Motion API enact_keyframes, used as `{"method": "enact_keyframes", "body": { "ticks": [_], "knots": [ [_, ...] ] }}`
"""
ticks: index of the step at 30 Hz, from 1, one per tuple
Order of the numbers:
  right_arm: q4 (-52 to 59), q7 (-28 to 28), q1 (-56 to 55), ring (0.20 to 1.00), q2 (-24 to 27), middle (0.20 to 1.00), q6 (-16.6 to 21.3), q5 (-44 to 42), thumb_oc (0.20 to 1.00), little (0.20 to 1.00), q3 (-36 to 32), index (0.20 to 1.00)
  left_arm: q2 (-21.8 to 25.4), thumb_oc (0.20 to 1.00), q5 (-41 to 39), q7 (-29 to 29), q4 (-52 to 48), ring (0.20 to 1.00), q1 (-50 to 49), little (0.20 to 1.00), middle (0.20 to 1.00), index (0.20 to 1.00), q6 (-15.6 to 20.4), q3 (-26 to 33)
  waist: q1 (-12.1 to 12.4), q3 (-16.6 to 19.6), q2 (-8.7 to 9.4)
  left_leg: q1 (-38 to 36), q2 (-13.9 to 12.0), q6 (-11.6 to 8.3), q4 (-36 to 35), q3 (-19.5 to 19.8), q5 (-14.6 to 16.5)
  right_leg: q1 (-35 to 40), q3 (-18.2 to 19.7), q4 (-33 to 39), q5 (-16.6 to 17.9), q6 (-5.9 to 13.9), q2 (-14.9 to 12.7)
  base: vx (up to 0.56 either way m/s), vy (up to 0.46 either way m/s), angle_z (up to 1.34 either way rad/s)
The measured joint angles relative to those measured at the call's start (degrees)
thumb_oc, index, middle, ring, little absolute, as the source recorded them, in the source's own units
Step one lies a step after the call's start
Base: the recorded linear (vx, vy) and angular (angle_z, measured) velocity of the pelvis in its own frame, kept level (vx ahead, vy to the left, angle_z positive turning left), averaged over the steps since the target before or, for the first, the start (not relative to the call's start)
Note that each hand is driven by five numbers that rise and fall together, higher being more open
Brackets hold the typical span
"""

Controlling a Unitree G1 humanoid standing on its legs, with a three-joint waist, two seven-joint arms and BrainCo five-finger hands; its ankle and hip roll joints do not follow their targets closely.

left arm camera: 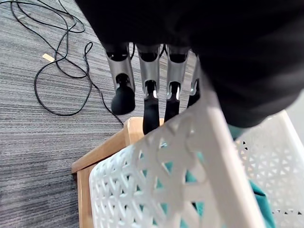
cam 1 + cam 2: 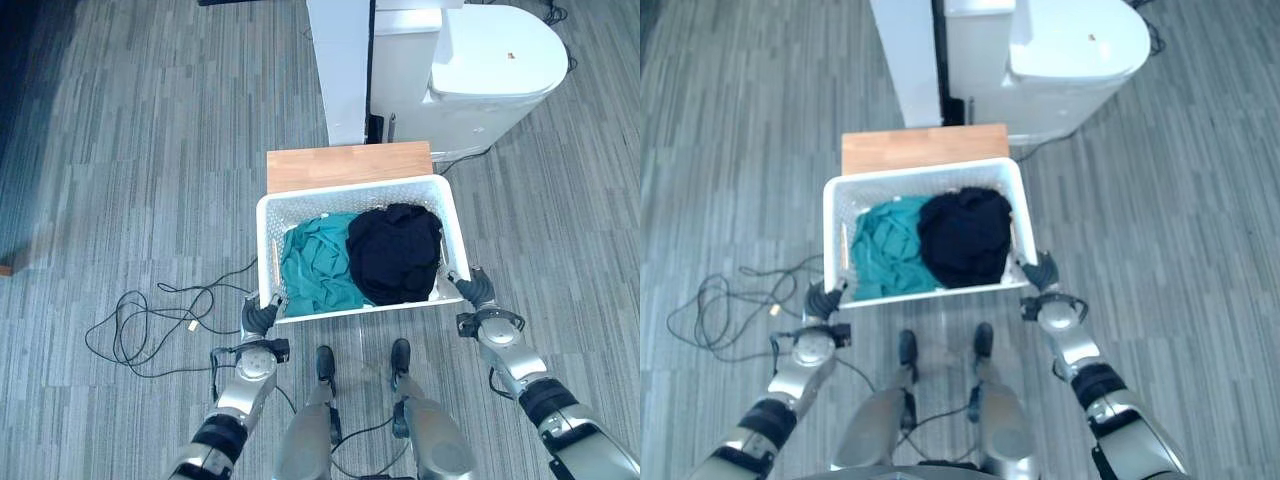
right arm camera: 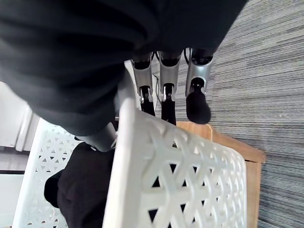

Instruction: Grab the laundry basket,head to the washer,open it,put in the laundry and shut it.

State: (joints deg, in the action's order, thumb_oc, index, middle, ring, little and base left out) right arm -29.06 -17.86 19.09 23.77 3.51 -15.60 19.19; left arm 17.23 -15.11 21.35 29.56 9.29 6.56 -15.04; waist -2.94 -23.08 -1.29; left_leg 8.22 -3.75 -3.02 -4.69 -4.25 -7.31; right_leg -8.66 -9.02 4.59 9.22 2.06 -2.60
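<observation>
1. The white basket (image 2: 268, 215) sits on a low wooden stand (image 2: 348, 165), on grey striped carpet (image 2: 120, 150).
2. In the basket a teal cloth (image 2: 318, 265) lies beside a black cloth (image 2: 394, 252).
3. The left hand (image 2: 259, 317) is against the basket's near left corner and the right hand (image 2: 476, 290) against its near right corner; fingers reach down the outer walls, but whether they grip cannot be told.
4. The white toilet (image 2: 480, 70) stands just beyond the stand, next to a white panel (image 2: 340, 65).
5. A black cord (image 2: 150, 325) loops on the carpet to the left.

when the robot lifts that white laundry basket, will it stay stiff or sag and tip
The white laundry basket looks like rigid lattice plastic, so probably stiff. The teal cloth and black cloth seem light. With the left hand and right hand at opposite ends, tipping seems unlikely.
</observation>
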Motion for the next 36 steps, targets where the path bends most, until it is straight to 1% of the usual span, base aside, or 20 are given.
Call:
{"method": "enact_keyframes", "body": {
  "ticks": [2,6,11,15,19,22,23,24,25,26,27,28,29,30,31,32,33,34,35,36],
  "knots": [
    [7.9,0.4,-6.9,0.200,1.2,0.200,1.3,2.2,0.200,0.200,-1.6,0.200,1.2,0.200,0.6,-0.8,-7.4,0.200,-6.2,0.200,0.200,0.200,0.4,0.3,0.0,0.2,0.25,-3.0,-0.1,0.39,-0.3,0.2,1.0,3.0,0.1,0.0,-0.6,-0.40,0.1,0.09,-0.081,-0.01],
    [16.8,1.7,-14.4,0.200,1.3,0.200,1.2,4.4,0.200,0.200,-5.7,0.200,2.2,0.200,1.5,-3.2,-13.3,0.200,-10.1,0.200,0.200,0.200,0.3,1.1,0.1,1.6,0.26,-3.3,-0.8,0.21,-0.3,0.6,1.2,4.1,-0.4,0.0,-1.0,-0.91,0.8,0.04,-0.083,0.08],
    [18.1,4.3,-19.3,0.200,1.0,0.200,1.3,4.4,0.200,0.200,-7.2,0.200,3.7,0.200,3.0,-7.0,-16.4,0.200,-14.5,0.200,0.200,0.200,-0.3,1.2,-0.3,5.2,0.69,-5.5,-1.3,-0.17,0.8,1.8,0.9,6.2,-0.3,0.0,-1.6,-1.73,1.7,0.00,0.008,-0.02],
    [19.8,4.7,-20.6,0.200,1.1,0.200,1.3,4.4,0.200,0.200,-8.5,0.200,3.6,0.200,3.0,-8.0,-17.1,0.200,-14.5,0.200,0.200,0.200,-0.5,1.5,-1.8,5.8,0.88,-6.5,-1.0,-0.55,1.4,3.3,1.6,6.3,1.7,0.0,-1.6,-1.65,1.4,0.03,0.138,-0.24],
    [20.2,6.0,-22.7,0.200,0.3,0.200,1.3,4.4,0.200,0.200,-9.6,0.200,4.2,0.200,4.9,-8.6,-17.4,0.200,-14.7,0.200,0.200,0.200,-0.8,1.3,-3.7,7.5,1.98,-10.1,0.3,-0.05,0.0,-2.5,3.3,5.3,8.9,0.1,-0.5,-0.07,1.1,-0.05,0.185,-0.90],
    [22.8,6.2,-23.3,0.200,-0.9,0.200,1.0,4.5,0.200,0.200,-9.4,0.200,5.4,0.200,4.9,-9.0,-19.5,0.200,-15.9,0.200,0.200,0.200,-0.8,1.8,-5.2,8.7,4.42,-11.6,2.8,1.97,0.1,-9.4,5.7,1.9,17.9,-0.2,1.8,2.70,1.0,-0.13,0.134,-1.80],
    [22.9,6.2,-23.5,0.200,-1.0,0.200,1.1,4.4,0.200,0.200,-9.6,0.200,6.0,0.200,5.0,-9.1,-20.2,0.200,-15.3,0.200,0.200,0.200,-0.8,1.7,-6.9,9.3,5.56,-11.7,3.7,2.57,0.1,-12.6,6.0,0.3,21.2,-0.2,2.2,3.38,0.9,-0.13,0.075,-1.96],
    [22.9,6.1,-23.3,0.200,-1.1,0.200,1.0,4.4,0.200,0.200,-9.6,0.200,6.7,0.200,5.1,-9.1,-20.4,0.200,-14.8,0.200,0.200,0.200,-0.8,1.8,-7.2,9.7,6.09,-11.3,3.5,3.14,0.0,-15.0,6.1,-0.8,22.8,-0.8,2.1,3.27,0.4,-0.08,-0.008,-1.31],
    [22.9,6.1,-23.5,0.200,-1.0,0.200,1.1,4.3,0.200,0.200,-10.1,0.200,7.0,0.200,5.2,-9.4,-19.8,0.200,-13.9,0.200,0.200,0.200,-0.8,1.8,-8.3,9.7,6.18,-11.3,3.6,3.93,-0.3,-16.7,6.9,-1.8,22.5,-1.4,1.7,4.10,0.2,-0.08,-0.020,-1.12],
    [22.9,6.1,-23.9,0.200,-1.0,0.200,1.0,4.3,0.200,0.200,-10.3,0.200,7.2,0.200,5.2,-9.7,-19.8,0.200,-12.7,0.200,0.200,0.200,-1.0,1.2,-9.4,10.0,6.79,-11.8,3.6,3.45,0.0,-19.5,6.8,-2.7,20.3,-1.3,0.7,4.32,0.0,-0.05,-0.060,-1.17],
    [22.9,6.1,-23.8,0.200,-1.0,0.200,1.0,4.3,0.200,0.200,-9.9,0.200,7.6,0.200,5.2,-9.7,-19.8,0.200,-12.7,0.200,0.200,0.200,-1.0,1.0,-9.2,10.2,7.25,-12.3,3.3,3.36,0.0,-23.0,6.7,-4.3,17.9,-2.2,-1.0,4.05,-0.3,-0.02,-0.077,-1.77],
    [22.8,6.1,-23.7,0.200,-1.3,0.200,1.0,4.3,0.200,0.200,-9.7,0.200,8.1,0.200,5.2,-9.7,-19.8,0.200,-12.6,0.200,0.200,0.200,-1.0,1.0,-8.2,10.1,7.04,-13.0,1.9,3.22,0.0,-28.2,7.0,-6.5,7.6,-4.4,-2.0,3.65,-1.6,0.05,-0.066,-1.86],
    [22.7,6.1,-23.8,0.200,-1.4,0.200,1.0,4.3,0.200,0.200,-9.6,0.200,8.1,0.200,5.2,-9.7,-19.8,0.200,-12.5,0.200,0.200,0.200,-1.0,1.2,-7.8,9.9,6.78,-13.5,1.1,3.07,0.1,-30.0,7.1,-6.8,-0.9,-5.3,-2.6,2.75,-2.9,0.07,-0.152,-1.60],
    [22.7,6.1,-24.0,0.200,-1.3,0.200,1.0,4.3,0.200,0.200,-9.5,0.200,8.2,0.200,5.2,-9.7,-19.7,0.200,-12.4,0.200,0.200,0.200,-1.0,1.2,-7.8,9.8,6.37,-13.9,0.6,3.09,0.0,-29.6,7.3,-6.0,-5.5,-5.6,-2.7,2.71,-4.2,0.08,-0.127,-1.01],
    [21.9,6.0,-23.3,0.200,-1.3,0.200,1.0,4.3,0.200,0.200,-9.2,0.200,7.8,0.200,5.2,-9.7,-19.8,0.200,-12.7,0.200,0.200,0.200,-1.2,1.5,-7.2,9.8,6.20,-15.7,-1.2,0.68,0.1,-34.1,7.8,-4.6,-15.6,-8.2,-4.5,0.56,-5.8,0.06,-0.180,-1.43],
    [20.7,6.0,-22.1,0.200,-1.5,0.200,0.8,4.3,0.200,0.200,-8.2,0.200,7.5,0.200,5.2,-9.7,-19.7,0.200,-14.1,0.200,0.200,0.200,-1.3,2.3,-4.7,10.0,5.29,-17.4,-2.6,-0.78,1.1,-37.3,8.5,-4.1,-25.0,-11.8,-7.5,-2.07,-7.1,0.13,-0.149,-1.76],
    [20.6,6.0,-22.4,0.200,-1.7,0.200,0.8,4.3,0.200,0.200,-7.8,0.200,7.8,0.200,5.1,-9.6,-19.4,0.200,-15.2,0.200,0.200,0.200,-1.4,2.4,-3.4,11.2,5.54,-17.6,-3.3,-0.56,2.3,-38.3,8.7,-3.2,-28.6,-12.8,-7.6,-2.36,-8.1,0.23,-0.237,-1.57],
    [22.7,6.0,-23.7,0.200,0.2,0.200,0.8,4.4,0.200,0.200,-7.1,0.200,7.7,0.200,5.1,-9.7,-19.4,0.200,-15.2,0.200,0.200,0.200,-1.5,2.5,-3.3,11.7,4.85,-17.6,-4.7,-0.90,3.8,-32.6,11.2,-1.3,-27.1,-11.7,-5.3,-0.07,-8.1,0.28,-0.286,-0.92],
    [23.0,6.1,-23.6,0.200,1.5,0.200,0.8,4.4,0.200,0.200,-6.5,0.200,7.6,0.200,5.1,-9.8,-19.4,0.200,-14.9,0.200,0.200,0.200,-1.5,2.4,-3.5,11.6,3.35,-18.2,-5.7,-3.66,4.3,-30.7,11.8,-1.3,-26.3,-12.4,-5.6,-2.40,-6.5,0.30,-0.364,-0.52],
    [22.9,6.1,-23.7,0.200,2.6,0.200,0.6,4.3,0.200,0.200,-6.8,0.200,6.8,0.200,5.1,-9.9,-19.4,0.200,-15.1,0.200,0.200,0.200,-1.7,1.7,-4.5,11.9,1.67,-18.3,-7.7,-3.38,7.9,-29.5,11.9,-1.1,-23.7,-15.0,-8.1,-4.35,-5.2,0.27,-0.352,-0.63]
  ]
}}
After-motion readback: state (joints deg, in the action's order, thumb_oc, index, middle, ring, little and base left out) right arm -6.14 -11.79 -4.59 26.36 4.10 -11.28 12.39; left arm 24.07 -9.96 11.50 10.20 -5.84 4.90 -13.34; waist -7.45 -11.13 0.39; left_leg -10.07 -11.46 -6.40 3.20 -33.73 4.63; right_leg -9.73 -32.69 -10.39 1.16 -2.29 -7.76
